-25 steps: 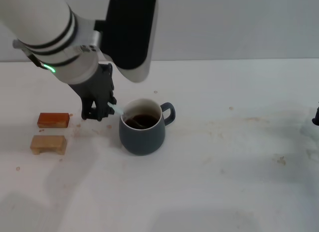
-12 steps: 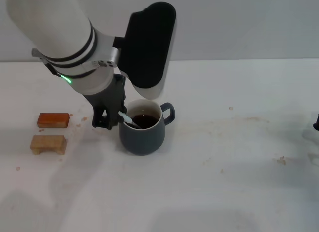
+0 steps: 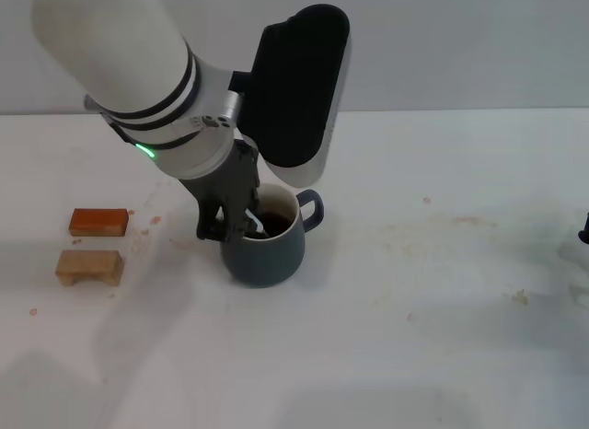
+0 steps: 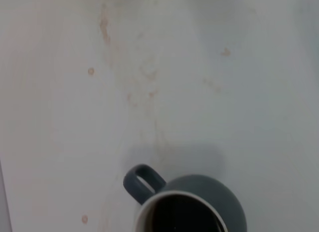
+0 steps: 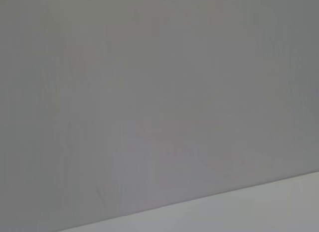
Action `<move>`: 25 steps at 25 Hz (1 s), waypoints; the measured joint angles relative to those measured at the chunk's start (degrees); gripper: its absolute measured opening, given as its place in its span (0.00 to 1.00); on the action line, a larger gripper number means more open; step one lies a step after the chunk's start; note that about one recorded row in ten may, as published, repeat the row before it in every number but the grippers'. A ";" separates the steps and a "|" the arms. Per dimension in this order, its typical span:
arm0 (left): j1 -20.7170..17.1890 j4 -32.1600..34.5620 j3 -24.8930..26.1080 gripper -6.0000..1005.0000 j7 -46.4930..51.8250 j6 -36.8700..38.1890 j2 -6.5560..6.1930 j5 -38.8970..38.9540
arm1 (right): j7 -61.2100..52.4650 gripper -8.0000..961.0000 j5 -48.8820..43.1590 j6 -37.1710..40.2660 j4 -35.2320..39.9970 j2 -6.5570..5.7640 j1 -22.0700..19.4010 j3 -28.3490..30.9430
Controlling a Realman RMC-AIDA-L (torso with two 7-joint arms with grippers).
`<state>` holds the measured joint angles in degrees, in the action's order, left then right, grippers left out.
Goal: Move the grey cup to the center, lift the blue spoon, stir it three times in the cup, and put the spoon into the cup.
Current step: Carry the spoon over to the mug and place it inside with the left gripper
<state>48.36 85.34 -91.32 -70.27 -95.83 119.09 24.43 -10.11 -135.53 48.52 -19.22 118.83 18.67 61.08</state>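
Two wooden blocks (image 3: 95, 243) far left, well clear. Left gripper (image 3: 230, 225) at the rim of the grey cup (image 3: 264, 240), clamped on the blue spoon (image 3: 256, 225), bowl in the dark liquid. Stir best kept small, off the cup wall. White table (image 3: 433, 337), lightly stained; plain wall behind. Right gripper (image 3: 583, 234) parked at far edge, fingers unreadable.

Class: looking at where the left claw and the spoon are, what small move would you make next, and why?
Probably a small circle with the spoon. The left claw grips it at the rim of the cup, its tip already in the dark liquid, so stirring seems to follow.
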 joint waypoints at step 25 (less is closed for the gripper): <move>1.21 -10.42 1.27 0.15 -1.85 12.08 -0.02 -0.82 | 0.00 0.04 0.00 -0.01 -0.11 -0.29 -0.91 0.01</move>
<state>49.57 74.92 -90.05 -72.12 -83.74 119.07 23.61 -10.11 -135.53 48.51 -19.33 118.54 17.76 61.08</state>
